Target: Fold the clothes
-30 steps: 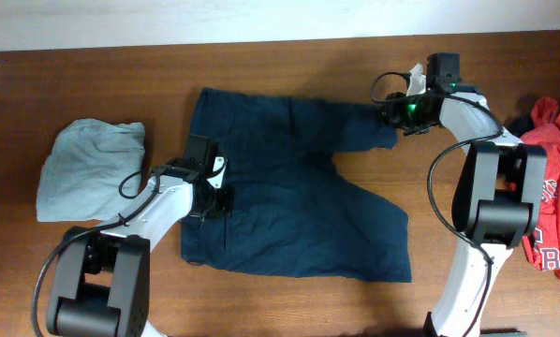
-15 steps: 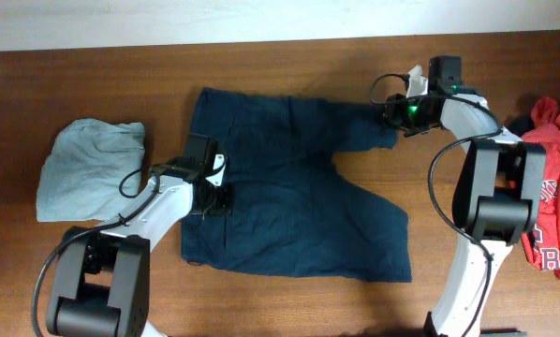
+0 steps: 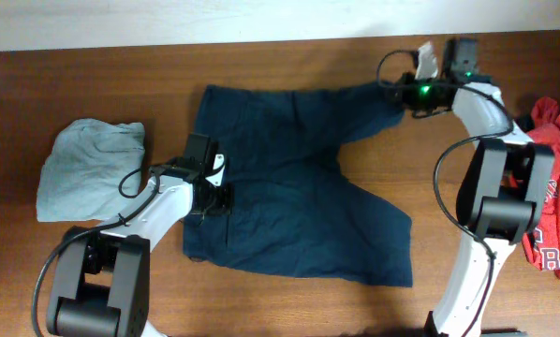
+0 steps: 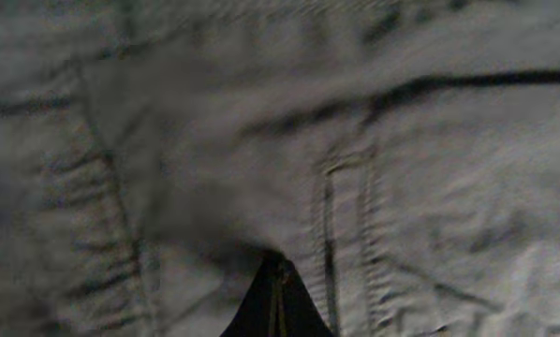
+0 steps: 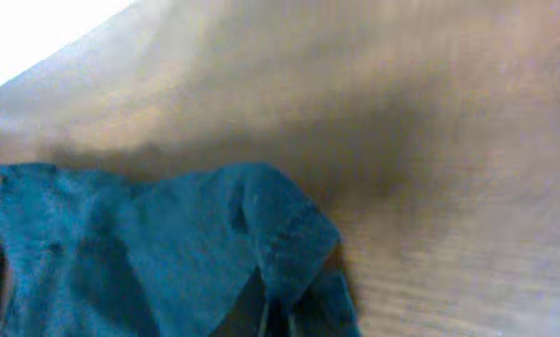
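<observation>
Two grips hold the navy shorts (image 3: 289, 197), partly on the counter (image 3: 289, 309), the far leg lifted off it. Nearer me, the left jaws look pinched together on waist fabric; farther off, the right jaws clamp the far leg's hem. If I pull harder, that hem could slip free or drag the shorts askew.

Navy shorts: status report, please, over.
Left gripper shut on navy shorts near waist. Right gripper shut on leg hem. Grey garment, red garment lie apart, not obstructing.
</observation>
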Action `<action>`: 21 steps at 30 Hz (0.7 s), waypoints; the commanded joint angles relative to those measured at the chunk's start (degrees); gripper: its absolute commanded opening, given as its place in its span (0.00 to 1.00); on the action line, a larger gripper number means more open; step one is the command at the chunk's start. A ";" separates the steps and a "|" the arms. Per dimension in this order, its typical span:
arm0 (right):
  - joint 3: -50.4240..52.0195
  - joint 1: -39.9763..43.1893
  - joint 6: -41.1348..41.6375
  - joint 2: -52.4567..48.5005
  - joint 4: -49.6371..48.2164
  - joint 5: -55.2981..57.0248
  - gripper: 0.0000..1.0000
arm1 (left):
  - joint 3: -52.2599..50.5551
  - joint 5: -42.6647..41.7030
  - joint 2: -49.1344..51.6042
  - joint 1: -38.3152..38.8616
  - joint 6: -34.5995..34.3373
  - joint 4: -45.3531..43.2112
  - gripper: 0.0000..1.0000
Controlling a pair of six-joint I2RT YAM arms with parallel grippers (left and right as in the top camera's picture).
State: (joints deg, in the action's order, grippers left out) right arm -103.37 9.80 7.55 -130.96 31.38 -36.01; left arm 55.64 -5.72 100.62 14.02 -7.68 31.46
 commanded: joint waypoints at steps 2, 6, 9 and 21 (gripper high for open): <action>-2.95 0.72 -0.81 2.99 -0.92 -0.70 0.06 | 0.28 1.05 0.70 -0.13 0.96 0.02 0.00; -2.93 0.39 2.01 2.99 -2.23 7.80 0.07 | 0.28 1.05 0.70 -0.13 0.98 0.02 0.00; -2.93 0.35 4.11 2.99 -4.48 12.83 0.08 | 0.28 1.05 0.70 -0.13 0.98 0.02 0.00; -2.93 0.22 11.21 2.84 -18.47 13.22 0.15 | 0.28 1.05 0.70 -0.13 0.96 0.02 0.00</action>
State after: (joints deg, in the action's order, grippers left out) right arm -105.10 10.04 15.86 -130.28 14.22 -24.62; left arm 55.64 -5.54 100.62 14.02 -7.68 31.46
